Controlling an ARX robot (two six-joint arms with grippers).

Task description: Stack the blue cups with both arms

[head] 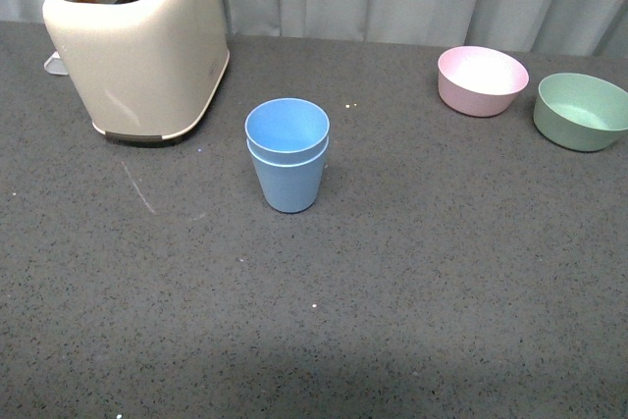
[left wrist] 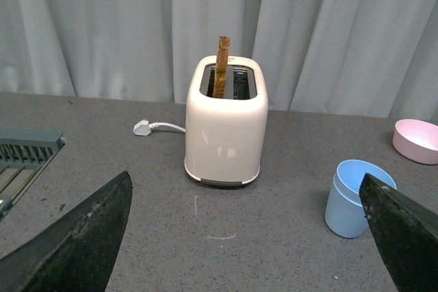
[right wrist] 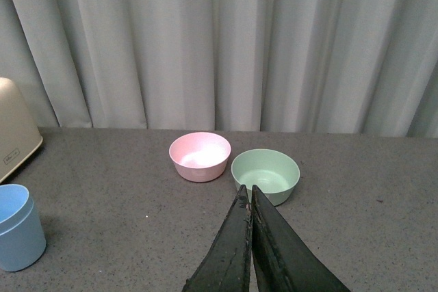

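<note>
Black fingers (left wrist: pixel 75 237) of the left gripper (left wrist: pixel 246 234) stood wide apart in the left wrist view, holding nothing. On the right gripper (right wrist: pixel 250 193) the jaws were pressed together, empty. Both blue cups (head: pixel 287 154) stood nested upright, one inside the other, near the centre of the grey table (head: pixel 442 272). From them, the cream toaster (head: pixel 137 46) with bread in its slot sat at ten o'clock, while the pink bowl (head: pixel 481 80) and green bowl (head: pixel 581 111) lay around two o'clock, just beside each other.

Dark grey speckled countertop (head: pixel 442 272) – pleated pale grey curtain (right wrist: pixel 219 39) hangs behind it, soft even light.
</note>
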